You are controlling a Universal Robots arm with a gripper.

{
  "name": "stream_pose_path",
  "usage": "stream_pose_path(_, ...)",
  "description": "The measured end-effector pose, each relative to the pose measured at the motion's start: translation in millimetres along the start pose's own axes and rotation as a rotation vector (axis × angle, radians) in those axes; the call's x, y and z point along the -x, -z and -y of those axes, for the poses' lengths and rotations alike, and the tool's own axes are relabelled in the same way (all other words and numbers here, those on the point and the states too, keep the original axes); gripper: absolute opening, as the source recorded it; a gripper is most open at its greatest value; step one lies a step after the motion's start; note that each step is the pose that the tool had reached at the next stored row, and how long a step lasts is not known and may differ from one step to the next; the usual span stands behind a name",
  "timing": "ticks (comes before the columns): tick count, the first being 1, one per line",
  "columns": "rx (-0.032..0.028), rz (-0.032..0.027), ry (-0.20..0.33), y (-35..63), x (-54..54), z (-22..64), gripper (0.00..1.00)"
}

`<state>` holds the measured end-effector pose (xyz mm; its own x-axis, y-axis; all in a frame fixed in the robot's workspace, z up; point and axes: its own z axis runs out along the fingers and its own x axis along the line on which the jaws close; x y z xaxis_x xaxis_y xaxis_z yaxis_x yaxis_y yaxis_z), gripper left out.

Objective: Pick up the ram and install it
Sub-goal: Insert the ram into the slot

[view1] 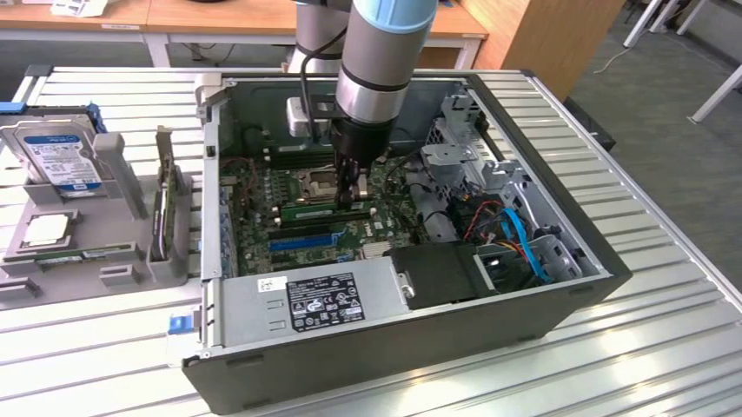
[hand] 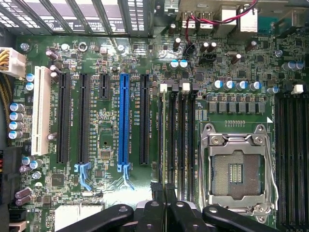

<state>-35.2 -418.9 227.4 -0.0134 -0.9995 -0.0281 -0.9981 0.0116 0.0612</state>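
The ram [view1: 319, 211] is a thin green stick with dark chips. It stands on edge along a black memory slot just beside the CPU socket [view1: 315, 182] inside the open computer case. My gripper [view1: 351, 198] reaches straight down into the case and its fingers close on the stick near one end. In the wrist view the ram [hand: 161, 140] shows edge-on as a thin line over the outermost slot, between white latches. The two black fingertips of the gripper [hand: 162, 189] are pinched together on it.
A grey tray [view1: 128, 269] at the exterior view's left holds a hard drive [view1: 52, 156], a CPU [view1: 44, 228] and more green sticks [view1: 82, 254]. Around my gripper stand the power supply [view1: 313, 300], the drive cage [view1: 464, 161] and blue and red cables [view1: 522, 234].
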Motion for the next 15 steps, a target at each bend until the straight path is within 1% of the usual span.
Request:
stream_pose_path(5, 0.0000, 0.0002, 0.000, 2.9, 0.1, -0.2, 0.11)
stream_pose_path(8, -0.0001, 0.0003, 0.000, 3.0, 0.1, -0.2, 0.11)
stream_pose_path(11, 0.0039, 0.0000, 0.000, 3.2, 0.1, 0.5, 0.11)
stream_pose_path(15, 0.0051, 0.0000, 0.000, 3.2, 0.1, 0.8, 0.11)
